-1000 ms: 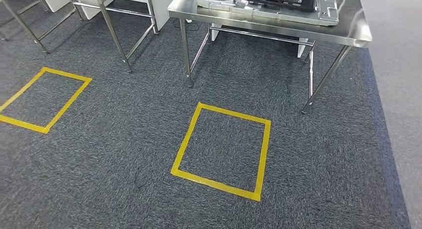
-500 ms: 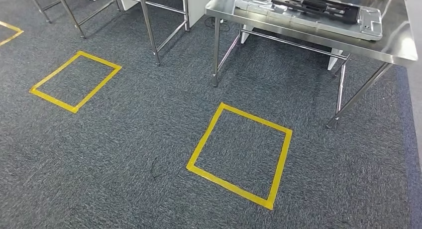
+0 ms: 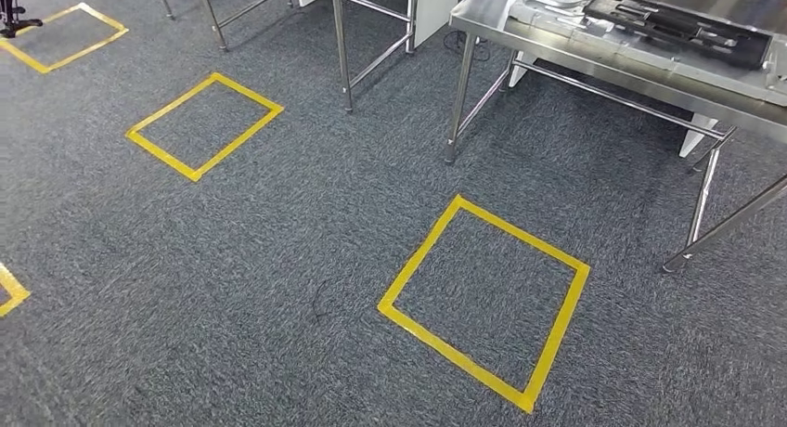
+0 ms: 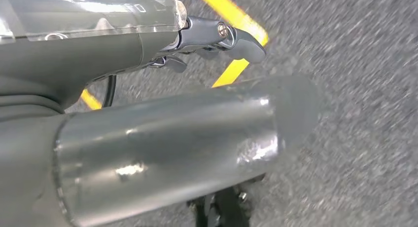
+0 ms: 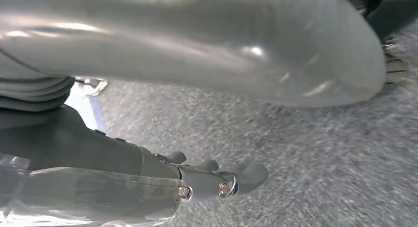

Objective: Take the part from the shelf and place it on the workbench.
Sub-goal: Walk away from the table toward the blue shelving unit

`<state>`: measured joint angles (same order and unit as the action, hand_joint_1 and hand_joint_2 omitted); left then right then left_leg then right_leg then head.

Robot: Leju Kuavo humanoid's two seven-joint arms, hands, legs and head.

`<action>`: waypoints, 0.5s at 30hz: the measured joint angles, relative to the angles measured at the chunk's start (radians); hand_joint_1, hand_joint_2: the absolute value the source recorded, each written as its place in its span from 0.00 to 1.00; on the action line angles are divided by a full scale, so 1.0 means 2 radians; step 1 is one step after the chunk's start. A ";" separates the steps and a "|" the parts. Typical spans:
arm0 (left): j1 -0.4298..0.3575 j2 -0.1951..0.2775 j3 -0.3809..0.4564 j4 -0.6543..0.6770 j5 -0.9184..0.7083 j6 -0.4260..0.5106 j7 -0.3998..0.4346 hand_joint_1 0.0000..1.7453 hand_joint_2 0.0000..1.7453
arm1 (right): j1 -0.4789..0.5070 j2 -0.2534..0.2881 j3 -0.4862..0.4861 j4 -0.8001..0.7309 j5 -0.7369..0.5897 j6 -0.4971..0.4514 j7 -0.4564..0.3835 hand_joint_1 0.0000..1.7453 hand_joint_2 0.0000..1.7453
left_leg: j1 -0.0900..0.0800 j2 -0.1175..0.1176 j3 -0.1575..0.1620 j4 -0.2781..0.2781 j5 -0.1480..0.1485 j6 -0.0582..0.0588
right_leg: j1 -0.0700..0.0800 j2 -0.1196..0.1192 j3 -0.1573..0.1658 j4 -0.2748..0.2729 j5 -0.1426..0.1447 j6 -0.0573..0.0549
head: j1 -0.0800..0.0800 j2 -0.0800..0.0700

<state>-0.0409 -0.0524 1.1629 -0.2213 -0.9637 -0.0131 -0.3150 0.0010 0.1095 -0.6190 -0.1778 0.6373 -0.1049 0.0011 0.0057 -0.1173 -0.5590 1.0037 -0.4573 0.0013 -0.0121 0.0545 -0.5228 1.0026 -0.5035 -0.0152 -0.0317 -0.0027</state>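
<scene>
A: The head view looks down on dark grey speckled carpet floor, with a yellow tape square at about 5 o'clock of centre.

B: A second yellow tape square lies out at 10 o'clock, well apart from the first, and a third one sits farther off the same way.

A: Up at 1 o'clock stands the shiny stainless steel tabletop on thin metal legs. On it rests a pale silver moulded tray, and on that lies the flat black rectangular part.

B: Another steel table frame stands at 12 o'clock, just beside the first.

A: Now the left robot hand, seen from its wrist camera: dark fingers reach out over carpet and yellow tape, a little bent, apart, and nothing in them.

B: The right robot hand is much the same in its wrist view: fingers loosely out over blurred carpet, holding nothing.

A: So the part lies on the tray on the tabletop, well apart from both hands.
</scene>
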 joint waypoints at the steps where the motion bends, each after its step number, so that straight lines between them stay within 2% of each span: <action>1: 0.001 0.000 0.000 0.000 -0.001 0.000 0.000 0.00 0.00 | 0.000 0.000 0.000 0.000 0.001 0.003 0.002 0.00 0.00 | 0.000 0.006 -0.002 0.004 -0.003 -0.003 | -0.001 -0.006 0.002 -0.004 0.002 -0.002 | 0.000 0.000; 2: 0.001 0.000 0.001 0.000 -0.001 0.000 0.000 0.00 0.00 | 0.000 0.000 0.000 0.000 0.001 0.005 0.004 0.00 0.00 | -0.001 0.016 -0.007 0.014 -0.010 -0.005 | -0.002 -0.012 0.004 -0.007 0.003 -0.005 | 0.000 0.000; 4: 0.000 0.001 0.001 0.000 -0.002 0.000 0.000 0.00 0.00 | 0.001 -0.001 0.000 0.000 0.002 0.007 0.006 0.00 0.00 | -0.001 0.042 -0.031 0.065 -0.038 -0.009 | -0.003 -0.026 0.007 -0.011 0.004 -0.009 | 0.000 0.000; 6: -0.001 0.002 0.001 0.000 -0.002 0.000 0.000 0.00 0.00 | 0.003 -0.004 0.000 0.001 0.002 0.007 0.007 0.00 0.00 | 0.002 0.051 -0.059 0.124 -0.063 -0.013 | -0.002 -0.041 0.006 -0.010 0.003 -0.010 | 0.000 0.000; 7: -0.001 0.002 0.001 0.000 -0.002 0.000 0.000 0.00 0.00 | 0.003 -0.005 0.000 0.001 0.002 0.007 0.007 0.00 0.00 | 0.003 0.053 -0.064 0.136 -0.065 -0.015 | -0.001 -0.048 0.006 -0.010 0.002 -0.010 | 0.000 0.000; 8: 0.000 0.002 0.002 0.000 -0.002 0.000 0.000 0.00 0.00 | 0.002 -0.007 0.000 0.001 0.002 0.007 0.007 0.00 0.00 | 0.004 0.055 -0.059 0.129 -0.056 -0.016 | -0.001 -0.054 0.006 -0.009 0.001 -0.010 | 0.000 0.000; 9: 0.000 0.002 0.002 0.000 -0.002 0.000 0.000 0.00 0.00 | 0.001 -0.008 0.001 0.002 0.003 0.008 0.007 0.00 0.00 | 0.004 0.059 -0.044 0.104 -0.042 -0.016 | -0.001 -0.060 0.006 -0.007 0.000 -0.008 | 0.000 0.000; 10: 0.000 0.003 0.002 0.000 -0.002 0.000 0.000 0.00 0.00 | 0.001 -0.008 0.001 0.002 0.003 0.008 0.007 0.00 0.00 | 0.004 0.069 -0.024 0.069 -0.026 -0.015 | -0.001 -0.065 0.007 -0.006 -0.002 -0.007 | 0.000 0.000; 12: -0.002 0.004 0.002 0.000 -0.002 0.000 0.000 0.00 0.00 | 0.000 -0.008 0.002 0.002 0.003 0.010 0.007 0.00 0.00 | 0.001 0.088 0.006 0.015 -0.010 -0.010 | 0.002 -0.075 0.008 -0.002 -0.005 -0.002 | 0.000 0.000; 13: -0.002 0.004 0.002 0.000 -0.002 0.000 0.000 0.00 0.00 | 0.000 -0.008 0.003 0.002 0.004 0.011 0.007 0.00 0.00 | -0.001 0.092 0.010 0.005 -0.010 -0.007 | 0.003 -0.080 0.009 -0.001 -0.006 0.001 | 0.000 0.000; 15: 0.000 0.004 0.003 0.000 -0.003 0.000 0.000 0.00 0.00 | -0.003 -0.008 0.003 0.002 0.004 0.013 0.007 0.00 0.00 | -0.002 0.084 0.008 0.002 -0.009 -0.001 | 0.004 -0.087 0.010 -0.001 -0.007 0.005 | 0.000 0.000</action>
<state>-0.0417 -0.0440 1.1683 -0.2213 -0.9701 -0.0122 -0.3141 -0.0040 0.0927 -0.6121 -0.1737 0.6453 -0.0785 0.0153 0.0023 0.0509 -0.5421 1.0078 -0.4745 -0.0002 -0.0048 -0.1199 -0.5032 1.0014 -0.5175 -0.0044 -0.0315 -0.0027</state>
